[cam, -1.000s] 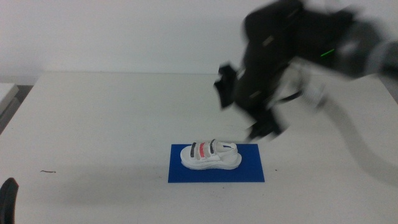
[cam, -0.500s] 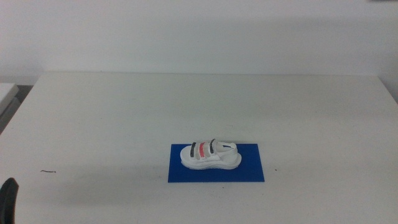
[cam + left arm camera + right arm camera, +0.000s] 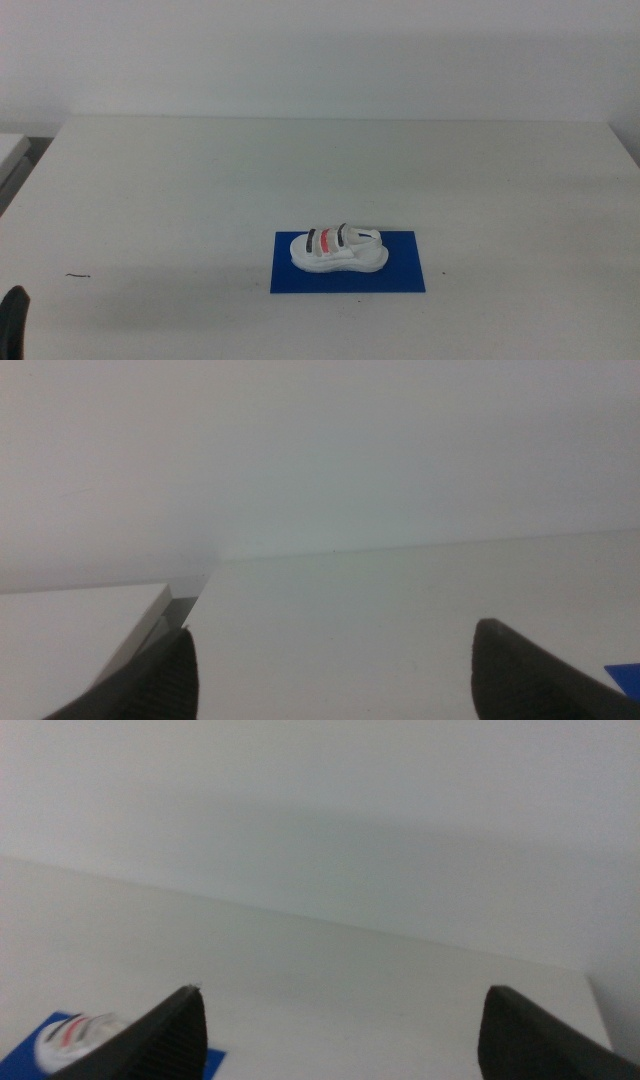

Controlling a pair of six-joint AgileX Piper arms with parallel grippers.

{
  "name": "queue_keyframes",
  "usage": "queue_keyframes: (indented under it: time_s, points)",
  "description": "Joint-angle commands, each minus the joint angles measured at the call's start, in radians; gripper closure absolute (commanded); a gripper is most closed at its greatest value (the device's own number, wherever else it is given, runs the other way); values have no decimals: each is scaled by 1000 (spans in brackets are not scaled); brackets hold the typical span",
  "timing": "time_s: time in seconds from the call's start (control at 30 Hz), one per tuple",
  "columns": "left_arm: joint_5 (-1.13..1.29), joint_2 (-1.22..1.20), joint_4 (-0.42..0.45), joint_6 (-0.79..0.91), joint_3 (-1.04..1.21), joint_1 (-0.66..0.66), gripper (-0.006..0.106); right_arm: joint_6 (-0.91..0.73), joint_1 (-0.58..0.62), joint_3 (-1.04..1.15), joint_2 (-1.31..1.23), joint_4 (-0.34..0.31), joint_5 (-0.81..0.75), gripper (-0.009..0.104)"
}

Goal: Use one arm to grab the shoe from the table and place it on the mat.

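The white shoe (image 3: 338,249), with two black straps and one red, lies on its sole on the blue mat (image 3: 400,275) in the front middle of the white table (image 3: 200,190). Nothing touches it. The right arm is out of the middle view. My right gripper (image 3: 342,992) is open and empty, away from the shoe (image 3: 75,1035), which shows small on the mat (image 3: 30,1030) in the right wrist view. My left gripper (image 3: 335,635) is open and empty and waits at the front left edge of the middle view (image 3: 12,320). A corner of the mat (image 3: 625,675) shows in the left wrist view.
A second white surface (image 3: 10,150) stands beyond a narrow gap off the table's left edge, and also shows in the left wrist view (image 3: 70,625). A small dark speck (image 3: 78,276) lies on the table at the front left. A plain wall stands behind.
One second ago the right arm hung above the table, up and right of the shoe. It then withdrew out of the middle view. The shoe has stayed on the mat.
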Motion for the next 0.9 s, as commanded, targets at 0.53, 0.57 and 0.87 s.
queue_keyframes:
  time_s: [0.53,0.57,0.87]
  points:
    - [-12,5,-4,-1,0,-1,7,-22,-94,505,-196,74,-471,13]
    - [-12,5,-4,-1,0,-1,7,-22,-94,505,-196,74,-450,13]
    - [-12,5,-4,-1,0,-1,7,-22,-94,505,-196,76,-464,14]
